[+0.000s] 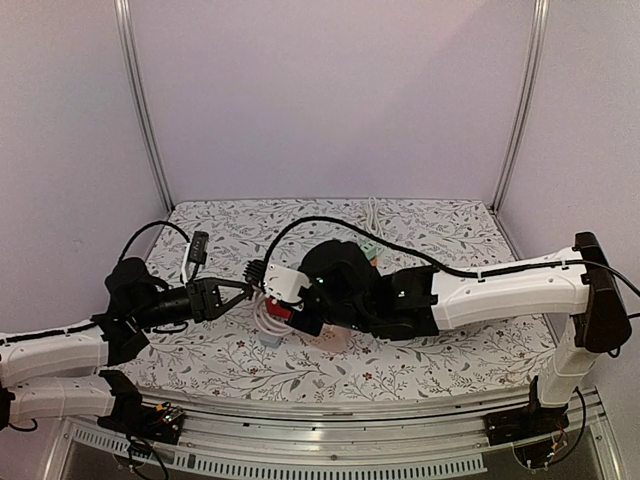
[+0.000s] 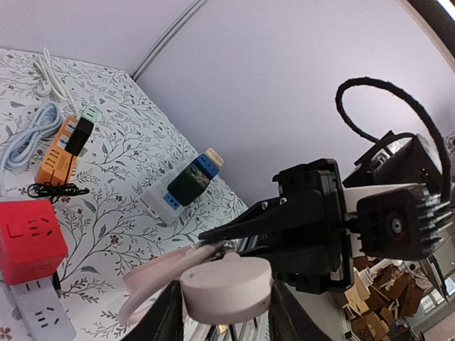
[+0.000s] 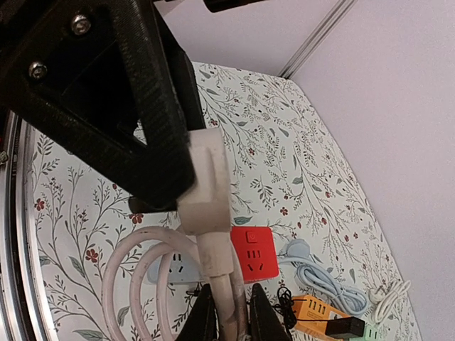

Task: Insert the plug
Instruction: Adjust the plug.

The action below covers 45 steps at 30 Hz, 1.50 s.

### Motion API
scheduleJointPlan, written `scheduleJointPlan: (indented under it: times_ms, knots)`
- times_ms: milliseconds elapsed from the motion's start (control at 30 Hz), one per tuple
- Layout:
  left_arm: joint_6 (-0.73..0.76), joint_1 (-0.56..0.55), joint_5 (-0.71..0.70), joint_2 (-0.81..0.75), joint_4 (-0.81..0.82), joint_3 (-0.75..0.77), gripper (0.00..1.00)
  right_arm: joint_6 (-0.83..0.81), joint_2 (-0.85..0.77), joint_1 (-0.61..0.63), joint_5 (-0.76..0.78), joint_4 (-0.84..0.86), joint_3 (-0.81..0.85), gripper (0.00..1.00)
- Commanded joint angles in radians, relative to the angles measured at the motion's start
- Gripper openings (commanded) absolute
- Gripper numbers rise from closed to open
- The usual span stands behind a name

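Over floral tablecloth (image 1: 420,350), left gripper (image 1: 245,291) jaws half-open, closing on plug (image 2: 226,288), right gripper (image 3: 229,312) jaws narrow on its cord end.

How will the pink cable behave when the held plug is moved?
Probably floppy: the pink cable curls in loose loops, so it should trail. Its thickness suggests some springiness, which may tug the plug sideways.

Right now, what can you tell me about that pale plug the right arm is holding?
The plug is pale pinkish-white plastic, blocky with a rounded back, held off the table near the red cube socket. The left gripper has its jaws closing on the head; the right gripper pinches the matching cable just behind, which loops below. Its prongs are hidden.
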Motion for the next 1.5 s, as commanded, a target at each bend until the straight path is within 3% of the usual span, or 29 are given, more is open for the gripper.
scheduleJointPlan:
  times_ms: [0,133,167,233,400,433,500,533,567,633,733,867,933,1067,1133,1200,1333,1467]
  knots:
    - [0.041,-0.011,-0.013,0.0,0.017,-0.012,0.4,-0.016,0.013,0.009,0.023,0.056,0.043,0.0]
    - [0.059,-0.008,-0.021,0.006,-0.009,0.004,0.35,-0.045,0.04,0.009,0.031,0.057,0.059,0.0]
    - [0.06,-0.006,-0.026,0.009,-0.007,0.003,0.28,-0.052,0.043,0.009,0.03,0.057,0.063,0.0]
    - [0.055,-0.007,-0.026,0.016,0.0,-0.002,0.0,-0.059,0.054,0.009,0.034,0.057,0.07,0.0]
    - [0.112,-0.009,0.001,0.007,-0.025,0.004,0.0,-0.056,0.04,0.008,0.038,0.054,0.054,0.0]
    - [0.171,-0.009,0.013,0.0,-0.046,0.01,0.0,-0.048,0.033,0.009,0.04,0.053,0.044,0.07]
    - [0.316,-0.008,0.053,-0.022,-0.087,0.031,0.0,-0.025,0.011,0.007,0.022,0.02,0.029,0.56]
    - [0.415,-0.008,0.077,-0.036,-0.11,0.039,0.0,-0.018,-0.009,0.006,-0.006,-0.008,0.024,0.74]
    - [0.52,-0.008,0.106,-0.057,-0.127,0.042,0.0,-0.01,-0.027,-0.003,-0.055,-0.043,0.024,0.85]
    - [0.727,-0.008,0.171,-0.083,-0.168,0.047,0.0,0.015,-0.065,-0.032,-0.218,-0.125,0.03,0.93]
    - [0.869,-0.006,0.258,-0.084,-0.186,0.066,0.0,0.056,-0.095,-0.082,-0.501,-0.217,0.043,0.93]
    - [0.932,-0.006,0.344,-0.051,-0.132,0.072,0.0,0.067,-0.095,-0.106,-0.581,-0.237,0.056,0.86]
    - [0.984,-0.006,0.355,-0.043,-0.132,0.069,0.0,0.069,-0.074,-0.111,-0.595,-0.24,0.087,0.79]
    - [1.008,-0.011,0.346,-0.038,-0.079,0.055,0.0,0.099,-0.004,-0.116,-0.635,-0.287,0.165,0.55]
    - [1.005,-0.013,0.336,-0.041,-0.071,0.051,0.0,0.095,0.023,-0.117,-0.649,-0.328,0.195,0.49]
    - [1.007,-0.015,0.333,-0.045,-0.072,0.047,0.0,0.102,0.027,-0.117,-0.687,-0.338,0.192,0.48]
    - [1.016,-0.028,0.324,-0.046,-0.072,0.038,0.0,0.116,0.016,-0.117,-0.731,-0.337,0.19,0.59]
    - [1.025,-0.038,0.321,-0.045,-0.072,0.036,0.0,0.131,0.027,-0.117,-0.724,-0.315,0.197,0.56]
